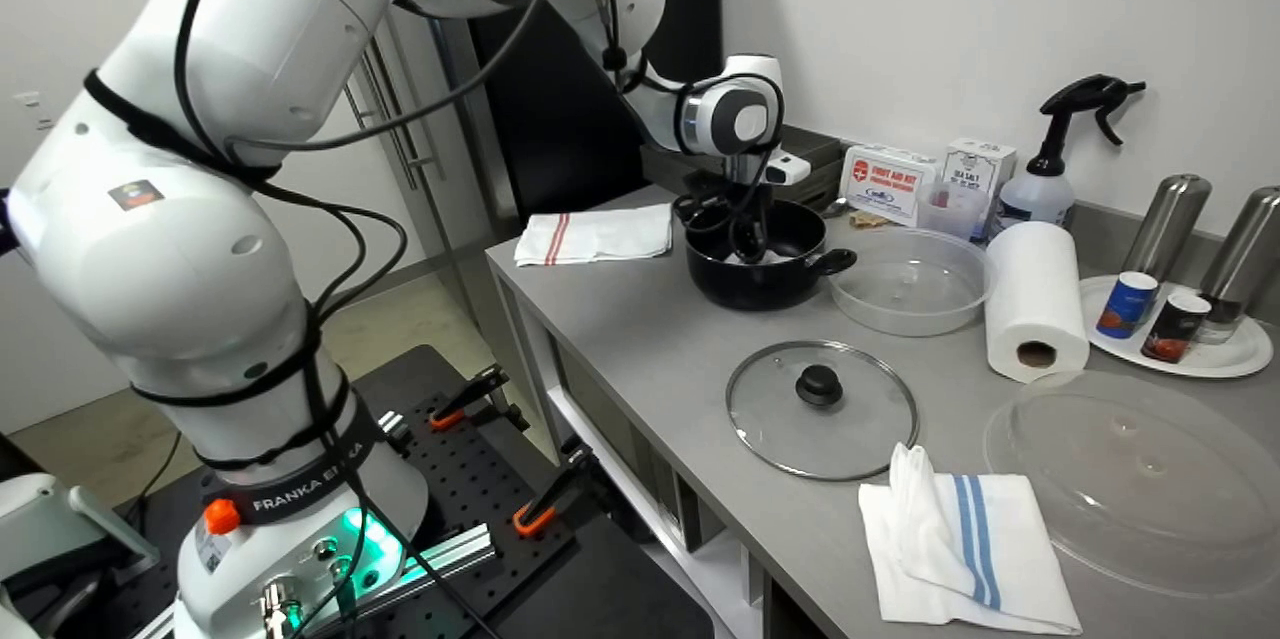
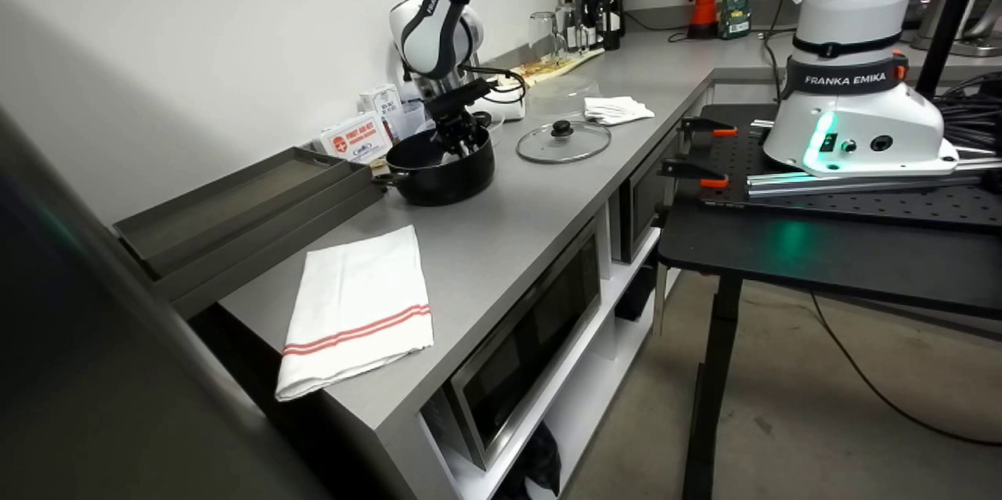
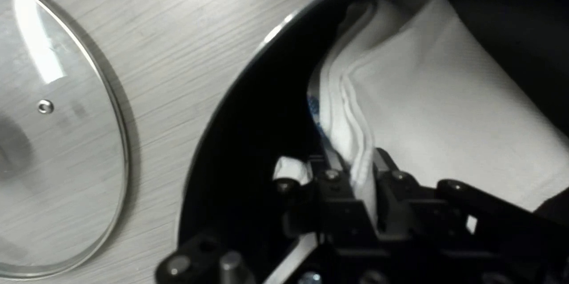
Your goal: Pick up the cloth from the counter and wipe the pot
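Observation:
A black pot (image 1: 735,287) stands on the grey counter, and it also shows in an exterior view (image 2: 450,185) and the wrist view (image 3: 240,137). My gripper reaches down into the pot in both exterior views (image 1: 752,241) (image 2: 460,146). In the wrist view the gripper's fingers (image 3: 358,166) are closed on a fold of white cloth (image 3: 426,97) with a bit of blue at its edge. The cloth lies bunched inside the pot; its lower part is hidden by the fingers. Only small white patches of it show in the exterior views.
A glass lid (image 1: 785,434) lies beside the pot. A red-striped towel (image 1: 600,235) and a blue-striped towel (image 1: 960,549) lie on the counter. A clear plastic bowl (image 1: 905,309), paper roll (image 1: 1035,289) and first aid kit (image 1: 885,181) stand close by. Grey trays (image 2: 250,210) line the wall.

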